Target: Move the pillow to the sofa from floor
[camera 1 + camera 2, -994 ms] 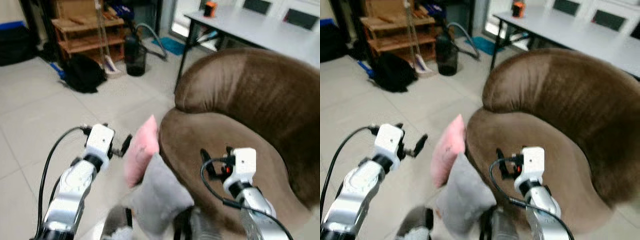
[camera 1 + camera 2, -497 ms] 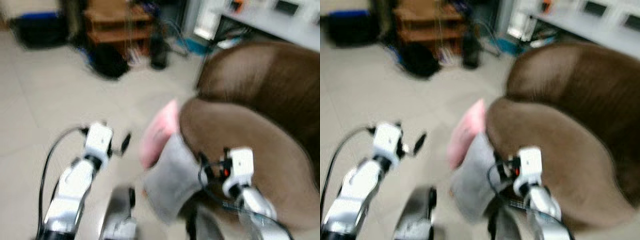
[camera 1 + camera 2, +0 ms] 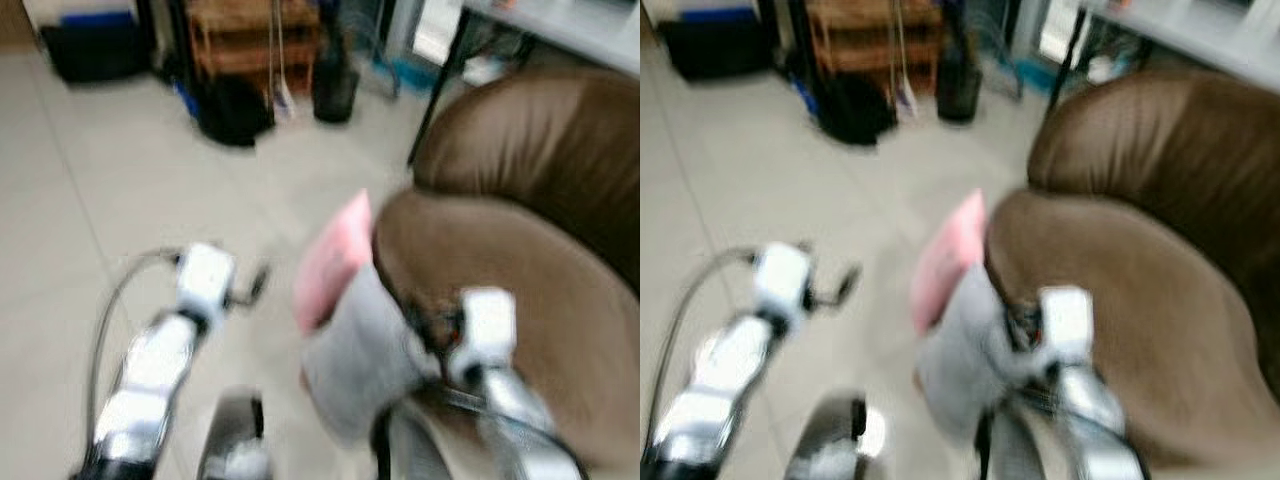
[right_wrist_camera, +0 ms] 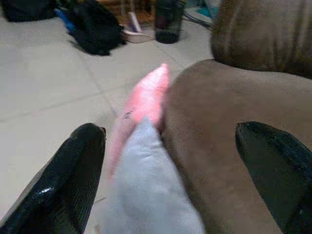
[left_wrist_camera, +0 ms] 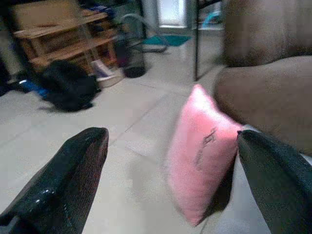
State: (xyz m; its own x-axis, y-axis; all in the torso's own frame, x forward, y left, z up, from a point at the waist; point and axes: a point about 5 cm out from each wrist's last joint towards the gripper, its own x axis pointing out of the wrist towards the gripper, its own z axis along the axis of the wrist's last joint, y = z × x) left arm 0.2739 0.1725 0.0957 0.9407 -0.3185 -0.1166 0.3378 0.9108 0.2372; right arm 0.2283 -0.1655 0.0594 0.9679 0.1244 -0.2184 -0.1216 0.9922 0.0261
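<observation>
Approach stage, nothing yet lifted: pink pillow (image 5: 202,156) and grey pillow (image 4: 148,195) on the floor against the brown sofa (image 3: 520,260), left gripper (image 5: 170,190) and right gripper (image 4: 170,180) both spread wide, empty, grasp and placement remaining.

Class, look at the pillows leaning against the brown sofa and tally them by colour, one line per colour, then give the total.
Pink fabric pillow: 1
Grey fabric pillow: 1
Total: 2 pillows, both standing on the tiled floor against the brown velvet sofa.
</observation>
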